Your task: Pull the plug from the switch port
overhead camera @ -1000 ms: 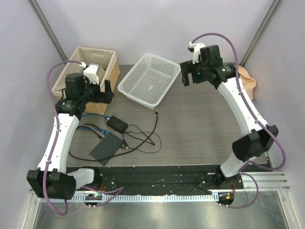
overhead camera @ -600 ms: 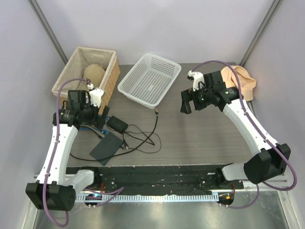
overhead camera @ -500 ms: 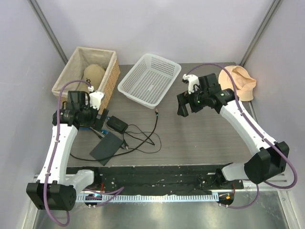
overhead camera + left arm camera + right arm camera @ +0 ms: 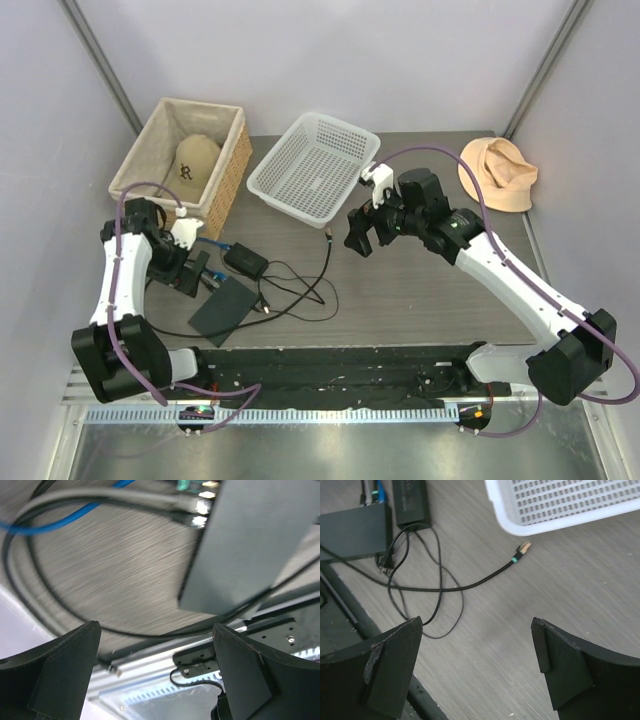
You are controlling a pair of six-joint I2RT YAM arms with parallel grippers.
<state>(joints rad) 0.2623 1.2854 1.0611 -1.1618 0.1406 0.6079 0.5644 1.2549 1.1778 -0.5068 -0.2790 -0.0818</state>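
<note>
Looking down from the top camera, you have the switch, a flat matte-black box, lying on the tabletop at the lower left of the frame. The smaller adapter brick sits just above it, and thin black cords loop off to the right of both. Your left claw hangs low just left of the switch, jaws spread as wide as they go and gripping nothing. In the left wrist view its two fingers frame only tabletop and cable, while the switch fills the upper right of that frame. The plugs sit side by side in the switch port, along the box's narrow edge at the top of that view. All of them are seated, and the claw stands apart from them. A blue cable and a grey cable curve away from those plugs toward the left edge. Your right claw hovers over the middle of the tabletop, just below the white plastic basket, likewise wide open and empty. In the right wrist view a loose connector on the end of a black cord lies on the tabletop just under the basket's rim. The switch and the brick sit at the upper left of that frame, well apart from the right claw. A wicker basket at the upper left of the top view holds a tan cap, and a peach hat lies at the upper right.
</note>
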